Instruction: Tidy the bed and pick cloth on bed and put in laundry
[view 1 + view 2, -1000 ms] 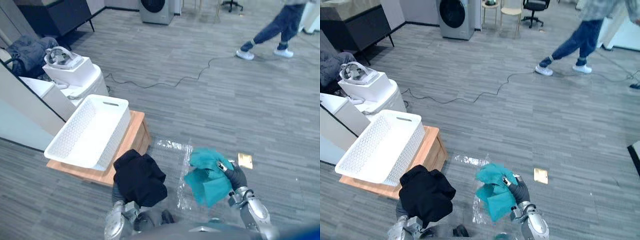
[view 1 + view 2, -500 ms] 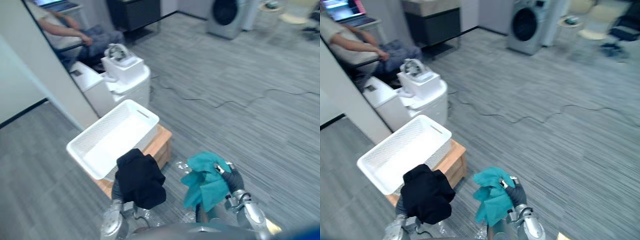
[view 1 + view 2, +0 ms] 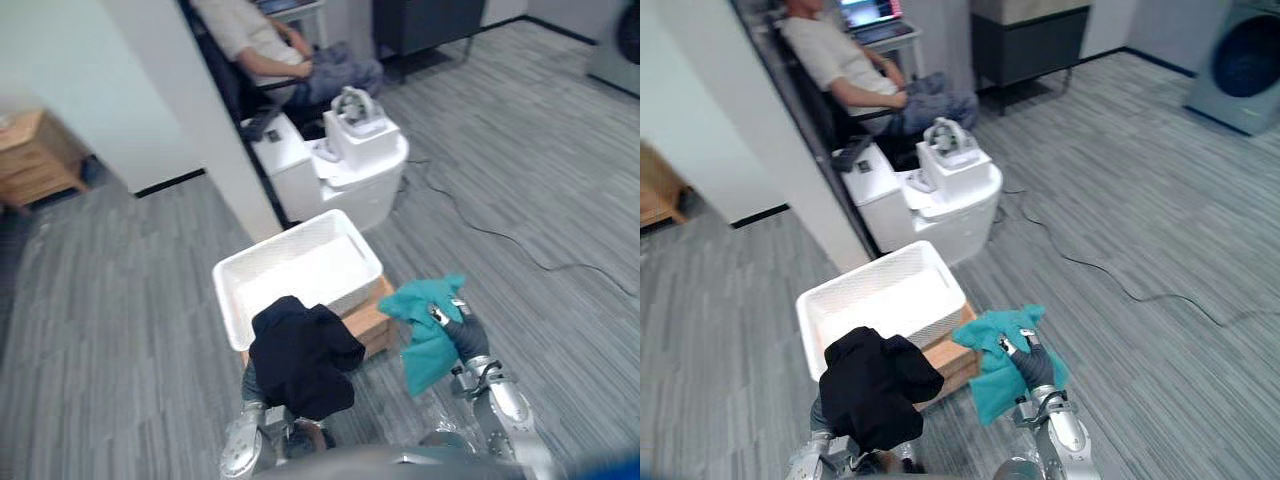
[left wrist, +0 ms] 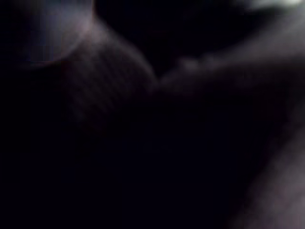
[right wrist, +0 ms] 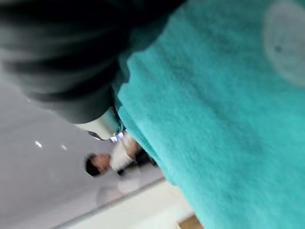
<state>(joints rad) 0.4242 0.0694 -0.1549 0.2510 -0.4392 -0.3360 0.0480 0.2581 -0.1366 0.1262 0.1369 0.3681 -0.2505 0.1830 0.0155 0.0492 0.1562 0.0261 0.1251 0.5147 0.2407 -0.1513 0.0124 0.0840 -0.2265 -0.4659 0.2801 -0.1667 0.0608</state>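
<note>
Just in front of the white basket (image 3: 228, 298), the robot's right hand (image 3: 462, 336) pinches a bunched teal cloth (image 3: 425, 340) while its left hand (image 3: 250, 383), its grip impossible to tell, bears a black garment (image 3: 300, 355): both likely soft, light and floppy, best taken by gathered folds.

eye views: bright, even light | left wrist view: near-black

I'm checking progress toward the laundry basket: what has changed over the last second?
The head camera has turned left, so the white basket on its wooden stand now lies just ahead of both hands. Nothing was let go: the right hand stays shut on the teal cloth, and the black cloth still hangs over the left hand. Neither cloth is in the basket yet.
</note>
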